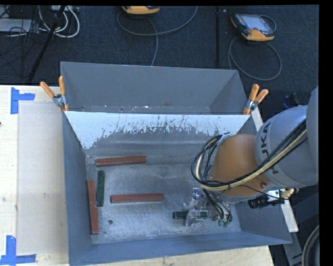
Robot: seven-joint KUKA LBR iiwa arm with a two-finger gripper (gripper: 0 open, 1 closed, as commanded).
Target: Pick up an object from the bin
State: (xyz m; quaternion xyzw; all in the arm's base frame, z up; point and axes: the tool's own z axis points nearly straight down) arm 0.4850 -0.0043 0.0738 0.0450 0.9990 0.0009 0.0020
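A: What is lying beyond the far side?
B: A dark carpeted floor [104,44] is stretching across the top, with black cables [156,47] looping over it.
A: Anything else sitting there?
B: An orange-edged handset [253,27] is resting at the right, a second handset [140,9] is peeking in at the top, and pale cords [67,23] are tangling at the left.

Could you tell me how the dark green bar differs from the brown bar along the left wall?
Colour: the dark green bar is green, the brown bar reddish brown. Length: the brown bar is longer than the dark green bar. Both are slim, lying parallel.
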